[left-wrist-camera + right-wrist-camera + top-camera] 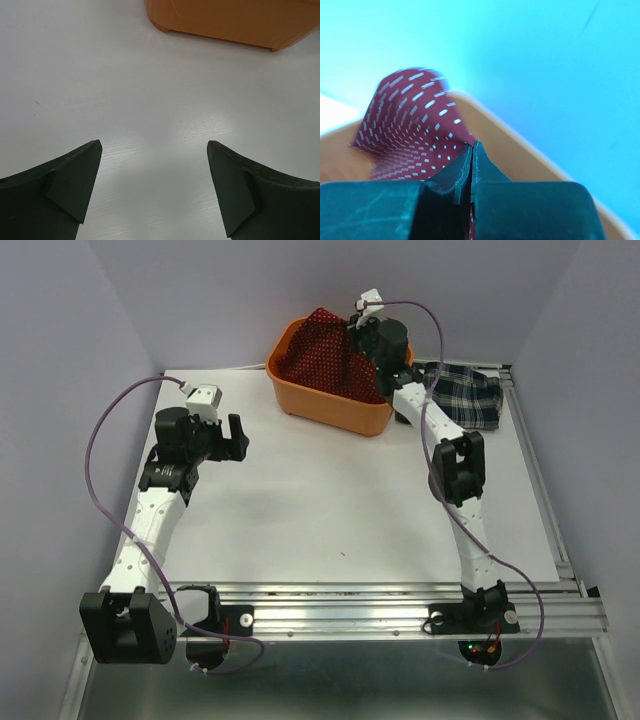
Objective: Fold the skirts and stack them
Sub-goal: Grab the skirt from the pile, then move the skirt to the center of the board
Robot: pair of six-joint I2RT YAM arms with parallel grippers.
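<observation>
The dark red dotted skirt (325,360) lies bunched in the orange bin (330,410) at the back of the table. My right gripper (358,328) is over the bin and shut on a fold of that skirt, pulling a peak of it upward; the wrist view shows the red cloth (410,125) pinched at the fingertips (473,146). The plaid skirt (468,395) lies flat on the table right of the bin, behind the right arm. My left gripper (238,438) is open and empty, high over the white table left of the bin; its wrist view shows bare table between the fingers (155,150).
The orange bin's near wall (235,22) shows at the top of the left wrist view. The white table (320,510) ends at a metal rail (400,595) at the near edge. Purple cables loop off both arms. Pale walls enclose three sides.
</observation>
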